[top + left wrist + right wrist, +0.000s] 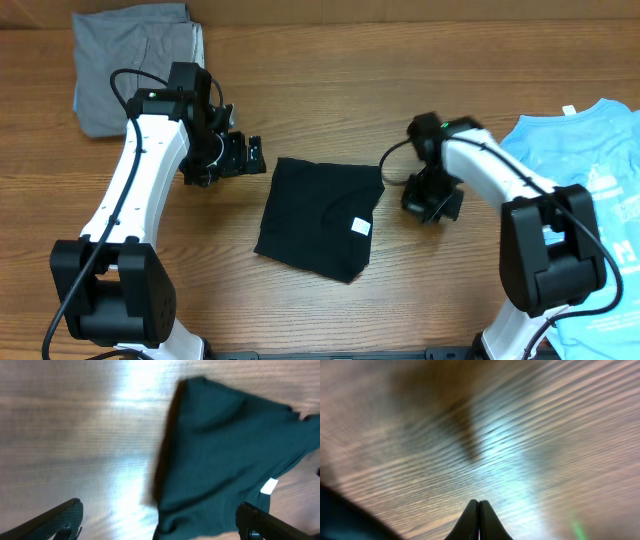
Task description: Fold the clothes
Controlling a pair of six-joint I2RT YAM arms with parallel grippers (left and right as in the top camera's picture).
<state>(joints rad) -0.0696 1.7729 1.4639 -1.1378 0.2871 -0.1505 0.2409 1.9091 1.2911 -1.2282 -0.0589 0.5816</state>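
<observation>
A folded black garment [318, 218] with a small white tag lies flat in the middle of the table; the left wrist view shows it as a dark teal cloth [225, 445]. My left gripper [243, 155] is open and empty, just left of the garment's top left corner; its fingers [157, 520] straddle that edge. My right gripper [432, 203] is shut and empty over bare wood to the right of the garment; its closed fingertips [479, 510] show in the right wrist view. A dark edge of the garment [345, 515] shows at the lower left there.
A folded grey garment [135, 65] lies at the back left corner. A light blue printed T-shirt [590, 190] is spread at the right edge of the table, close behind my right arm. Bare wooden tabletop [330, 90] surrounds the black garment.
</observation>
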